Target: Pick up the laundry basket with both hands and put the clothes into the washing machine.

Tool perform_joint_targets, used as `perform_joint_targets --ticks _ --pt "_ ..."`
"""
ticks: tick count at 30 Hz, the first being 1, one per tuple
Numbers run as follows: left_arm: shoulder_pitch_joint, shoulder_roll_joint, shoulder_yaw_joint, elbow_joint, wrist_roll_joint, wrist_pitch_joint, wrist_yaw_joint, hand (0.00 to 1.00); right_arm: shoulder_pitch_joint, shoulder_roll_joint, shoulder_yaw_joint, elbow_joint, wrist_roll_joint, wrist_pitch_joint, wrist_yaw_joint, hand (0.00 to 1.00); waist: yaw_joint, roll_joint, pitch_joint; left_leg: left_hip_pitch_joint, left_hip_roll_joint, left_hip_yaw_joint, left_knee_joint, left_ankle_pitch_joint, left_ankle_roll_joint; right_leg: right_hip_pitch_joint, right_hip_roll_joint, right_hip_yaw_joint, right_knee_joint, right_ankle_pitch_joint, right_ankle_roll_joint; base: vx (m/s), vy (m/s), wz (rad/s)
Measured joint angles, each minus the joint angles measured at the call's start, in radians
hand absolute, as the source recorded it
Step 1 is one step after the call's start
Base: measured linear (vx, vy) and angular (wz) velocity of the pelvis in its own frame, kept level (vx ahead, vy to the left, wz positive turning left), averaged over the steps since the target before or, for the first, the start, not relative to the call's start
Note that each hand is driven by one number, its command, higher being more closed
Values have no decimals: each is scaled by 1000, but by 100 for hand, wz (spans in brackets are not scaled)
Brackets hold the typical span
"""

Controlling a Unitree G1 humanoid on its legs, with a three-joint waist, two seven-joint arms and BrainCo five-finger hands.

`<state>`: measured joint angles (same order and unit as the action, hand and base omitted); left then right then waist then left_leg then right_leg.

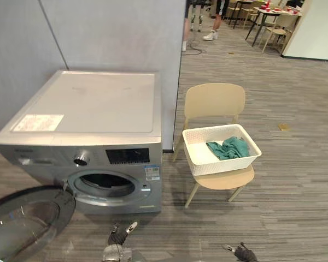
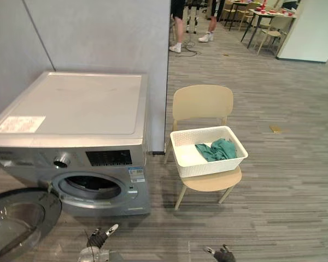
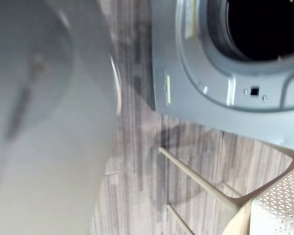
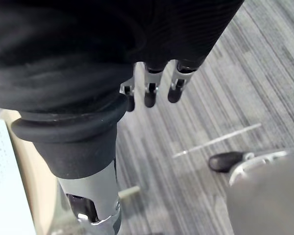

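A white laundry basket (image 1: 192, 143) holding teal clothes (image 1: 229, 147) rests on the seat of a beige chair (image 1: 214, 101). Left of the chair stands a silver washing machine (image 1: 98, 109). Its round door (image 1: 22, 221) is swung open to the left, baring the dark drum (image 1: 105, 182). Low at the front, my left hand (image 1: 118, 239) hangs before the machine with its fingers relaxed and holds nothing. My right hand (image 1: 241, 252) hangs below the chair, well short of the basket. In the right wrist view its fingers (image 4: 149, 93) are loose and empty above the floor.
A grey partition wall (image 1: 109, 33) stands behind the machine. A person's legs (image 2: 177, 27) and tables with chairs (image 1: 273, 22) are far back. A small brown object (image 1: 284, 126) lies on the floor right of the chair. Wood-look flooring spreads before the chair.
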<state>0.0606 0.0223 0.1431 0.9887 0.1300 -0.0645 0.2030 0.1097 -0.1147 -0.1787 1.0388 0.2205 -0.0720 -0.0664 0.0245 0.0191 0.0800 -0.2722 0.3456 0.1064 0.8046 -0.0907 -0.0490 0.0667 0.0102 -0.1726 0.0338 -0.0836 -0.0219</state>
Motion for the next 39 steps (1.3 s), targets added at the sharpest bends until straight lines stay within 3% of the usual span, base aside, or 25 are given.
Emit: perform_joint_targets --ticks 1,2,4,5,6,7,9,10,12,13,14,15,16,18,20,22,24,26,27,28,30,33,35,37,39 --pt "-2 -14 -13 -15 -2 -1 1 0 -15 -23 -2 -6 -1 -1 0 0 4 22 13 -31 -105 -23 1 -54 -26 -1 -11 17 0 4 -7 81 85 -51" --pt "-2 -18 -20 -20 -2 -3 1 0 -22 -29 -2 -6 -1 -1 0 0 11 33 20 -37 -144 -9 -31 -65 -19 -2 -14 22 -2 6 -10 101 91 -55" --pt "-3 -14 -30 -21 -2 -9 -3 0 -37 -22 -1 -8 -14 0 1 0 34 52 29 -19 -243 42 -322 -54 -22 -4 -6 29 -3 1 1 115 91 -43" --pt "-1 -13 -26 -19 -3 -9 -4 0 -38 -14 0 -10 -19 0 1 0 45 56 30 -6 -258 36 -413 -28 -29 -4 1 34 -3 -2 5 145 77 -35" --pt "-4 0 4 -18 -16 -10 -4 0 -49 12 15 -7 -26 0 1 0 67 26 26 30 -291 34 -474 -9 -23 -1 -18 60 -15 -5 10 208 40 -22" --pt "-6 4 12 -14 -19 -10 -4 0 -55 20 27 -8 -27 -1 5 0 69 12 24 38 -307 29 -493 -10 -21 0 -27 64 -23 -5 14 280 49 -10" --pt "-13 -10 80 -3 -41 -6 -5 0 -84 25 39 -13 -35 0 5 0 69 5 35 48 -332 22 -469 -29 20 24 -51 50 -8 -24 60 289 73 20" --pt "-12 -11 95 3 -42 -3 -5 0 -80 29 39 -28 -35 -1 6 0 70 3 34 77 -345 30 -476 -38 30 40 -68 40 21 -47 69 259 86 19" --pt "-3 -10 95 16 -42 2 -5 0 -90 29 41 -43 -36 -9 17 0 75 13 31 170 -368 35 -549 -70 28 -13 -96 45 233 -107 96 233 73 -8" --pt "4 -9 95 21 -42 3 -5 0 -95 30 45 -43 -36 -11 21 0 73 10 30 194 -368 40 -576 -69 27 -58 -104 47 337 -116 116 218 72 -29" --pt "19 -3 90 25 -42 5 -6 0 -99 36 67 -42 -39 -16 28 0 67 16 21 239 -369 60 -616 -65 21 -148 -128 46 558 -114 174 204 48 -20" --pt "29 12 79 25 -41 9 -6 0 -97 46 79 -42 -51 -15 29 0 59 -1 25 269 -373 65 -622 -64 30 -210 -158 39 734 -88 213 212 19 -7" --pt "33 19 75 25 -42 11 -6 0 -89 53 78 -40 -58 -15 30 0 52 -13 25 287 -376 62 -622 -66 34 -236 -171 33 800 -80 209 278 -43 19" --pt "37 43 67 42 -41 16 -6 0 -69 65 42 -5 -65 -11 30 0 41 -31 34 359 -375 41 -627 -67 43 -286 -209 5 955 -111 165 366 -103 26" --pt "31 43 61 42 -40 17 -6 0 -60 52 -2 13 -66 -8 27 0 41 -29 35 387 -361 15 -627 -67 43 -304 -241 -23 972 -133 128 312 -165 35" --pt "11 41 51 42 -36 16 -8 0 -37 48 -81 40 -61 -6 25 0 24 -26 35 403 -337 -66 -624 -63 35 -317 -288 -23 897 -149 106 274 -224 75" --pt "-6 25 44 43 -27 16 -10 0 -18 49 -158 40 -65 -3 22 0 0 -27 34 407 -314 -137 -622 -56 22 -312 -315 78 727 -139 100 282 -355 99" --pt "-14 12 44 43 -3 15 -18 0 17 64 -197 47 -65 5 23 0 -12 -43 25 399 -302 -199 -610 -58 -14 -292 -317 246 565 -59 84 249 -437 105" --pt "-14 15 45 41 2 12 -28 0 43 87 -229 55 -61 8 26 0 -13 -72 9 393 -297 -245 -601 -83 -61 -269 -319 339 479 106 89 228 -574 107" --pt "-17 13 45 45 6 14 -29 0 53 97 -246 71 -53 12 28 0 -23 -63 -2 384 -269 -296 -583 -113 -106 -232 -285 365 483 27 206 242 -678 92" --pt "-13 -20 47 45 12 13 -29 0 53 68 -258 80 -47 18 30 0 -14 -19 -7 374 -202 -318 -579 -98 -133 -205 -249 307 466 -22 241 143 -543 38" --pt "-12 -23 65 72 9 15 -28 0 38 53 -258 79 -32 21 31 0 -13 0 -12 374 -151 -348 -577 -74 -172 -154 -212 215 430 -120 227 66 -364 15" --pt "-9 -26 65 83 2 15 -29 0 18 40 -249 80 -32 23 35 0 -11 11 -13 367 -115 -357 -556 -45 -197 -128 -170 200 397 -133 214 47 -328 6" --pt "-2 -15 72 81 -12 10 -28 0 -7 29 -194 78 -32 22 37 0 -11 -1 -13 329 -108 -364 -493 1 -193 -88 -151 191 335 -132 209 -35 -215 -3" --pt "2 -10 88 82 -31 10 -28 0 -22 23 -145 66 -32 14 43 0 -12 -2 -18 289 -98 -385 -436 32 -181 -59 -128 172 265 -129 157 -92 -218 12"
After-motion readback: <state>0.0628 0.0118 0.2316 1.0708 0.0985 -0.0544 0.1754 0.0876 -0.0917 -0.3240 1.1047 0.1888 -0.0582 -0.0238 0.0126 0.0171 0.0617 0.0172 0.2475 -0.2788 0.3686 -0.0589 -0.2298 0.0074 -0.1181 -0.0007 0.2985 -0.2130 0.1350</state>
